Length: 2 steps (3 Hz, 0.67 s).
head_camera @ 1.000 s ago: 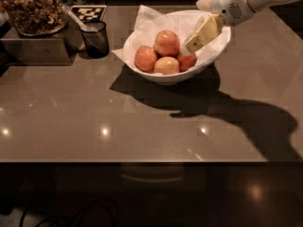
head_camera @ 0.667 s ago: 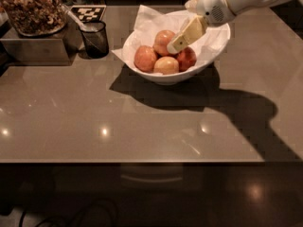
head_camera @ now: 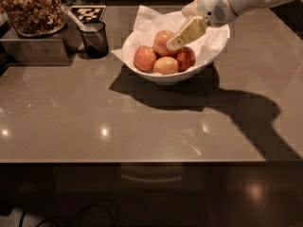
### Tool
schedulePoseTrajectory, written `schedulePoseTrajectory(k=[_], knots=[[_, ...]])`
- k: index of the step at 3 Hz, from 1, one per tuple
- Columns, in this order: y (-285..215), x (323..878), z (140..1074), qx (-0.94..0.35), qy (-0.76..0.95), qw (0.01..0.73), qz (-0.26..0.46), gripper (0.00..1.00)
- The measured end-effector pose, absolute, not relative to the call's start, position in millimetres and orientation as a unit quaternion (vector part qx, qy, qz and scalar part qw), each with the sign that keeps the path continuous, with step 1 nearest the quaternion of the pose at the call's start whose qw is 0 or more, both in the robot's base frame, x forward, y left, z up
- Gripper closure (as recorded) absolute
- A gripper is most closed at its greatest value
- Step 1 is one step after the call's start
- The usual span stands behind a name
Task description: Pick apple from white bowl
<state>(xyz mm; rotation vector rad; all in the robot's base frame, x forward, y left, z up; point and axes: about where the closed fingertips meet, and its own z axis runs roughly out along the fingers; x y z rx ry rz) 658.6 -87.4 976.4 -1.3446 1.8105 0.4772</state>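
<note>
The white bowl (head_camera: 176,78) stands at the back middle of the brown table, lined with crumpled white paper. It holds several apples. The apple (head_camera: 161,40), large and orange-red with a paler sheen on top, lies at the back of the pile. Another orange-red apple (head_camera: 144,58) lies at the left, a pale yellow one (head_camera: 165,65) in front and a small dark red one (head_camera: 186,58) at the right. My gripper (head_camera: 174,43) reaches in from the upper right over the bowl, its cream tip at the right side of the apple, touching or nearly touching it.
A small dark cup (head_camera: 94,39) with a utensil in it stands left of the bowl. A metal box (head_camera: 33,48) with a heap of brown food on top sits at the far left. A checkered marker (head_camera: 88,13) lies behind the cup. The table's front edge (head_camera: 142,162) runs across.
My gripper has moved left and slightly down across the bowl, from its right rim to the right side of the back apple. The apples and bowl have not moved.
</note>
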Motion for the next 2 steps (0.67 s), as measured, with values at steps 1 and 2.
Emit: schedulePoseTrajectory(k=[1,2], knots=[[-82,664,971,-0.534,0.718,0.402,0.194,0.43],[-72,677,965,-0.544,0.709,0.4,0.203,0.39]])
